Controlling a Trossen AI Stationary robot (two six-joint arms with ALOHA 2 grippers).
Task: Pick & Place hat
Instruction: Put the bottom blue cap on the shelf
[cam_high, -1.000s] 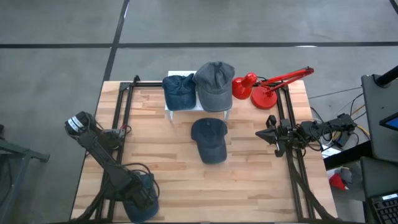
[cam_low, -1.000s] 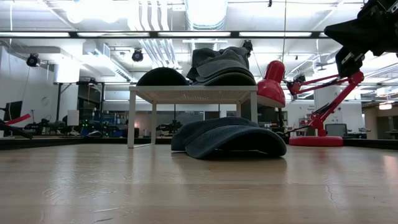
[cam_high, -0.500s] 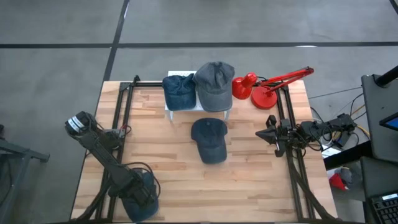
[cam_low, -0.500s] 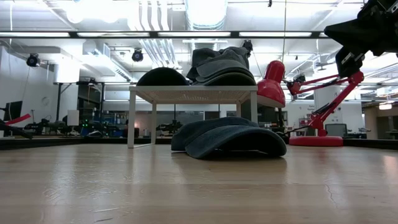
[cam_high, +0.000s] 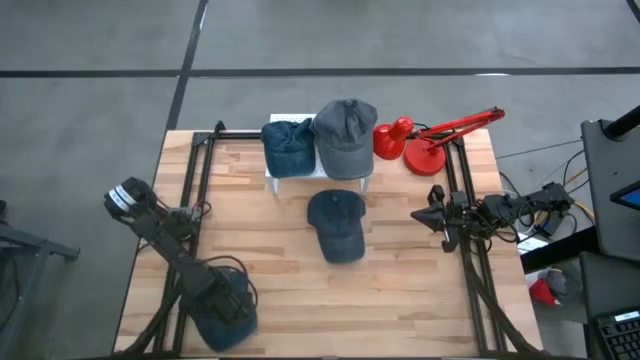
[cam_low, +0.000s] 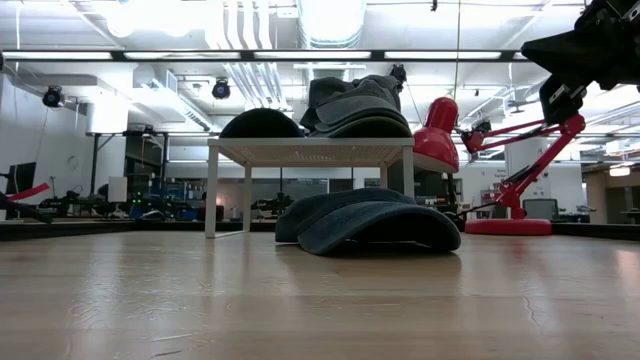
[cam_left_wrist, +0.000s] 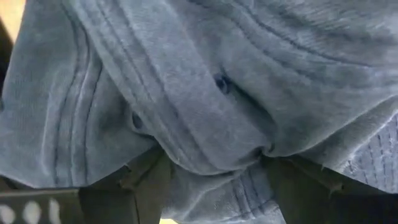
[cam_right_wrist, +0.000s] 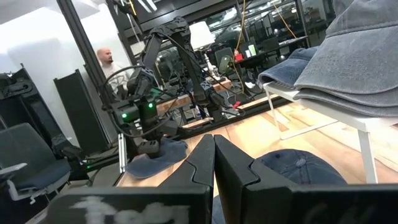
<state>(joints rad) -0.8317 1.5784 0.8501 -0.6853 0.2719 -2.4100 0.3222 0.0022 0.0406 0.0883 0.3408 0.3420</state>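
A blue denim hat (cam_high: 232, 328) lies at the table's near left corner, under my left gripper (cam_high: 222, 315), which is still open over it; it fills the left wrist view (cam_left_wrist: 205, 74). A dark blue hat (cam_high: 337, 225) rests brim-down on the table's middle (cam_low: 365, 225). On a small white stand (cam_low: 310, 150) sit another blue hat (cam_high: 288, 145) and a grey hat (cam_high: 344, 135). My right gripper (cam_high: 432, 215) hovers shut over the table's right side, away from every hat. My left gripper comes at the blue denim hat from above with a bunched fold of its crown cloth (cam_left_wrist: 211, 155) between its two fingers (cam_left_wrist: 134, 190). Several layers look gathered there. In the right wrist view the hat (cam_right_wrist: 163, 154) lies on the table below the gripper.
A red desk lamp (cam_high: 420, 140) stands at the far right, beside the stand. Black frame rails (cam_high: 195, 170) run along the table's left and right sides. Bare wood lies between the middle hat and the near edge. A person (cam_right_wrist: 106, 59) shows in the room beyond.
My left gripper has shifted slightly at the near left corner, down onto the blue hat. The right arm and the other hats have kept still.
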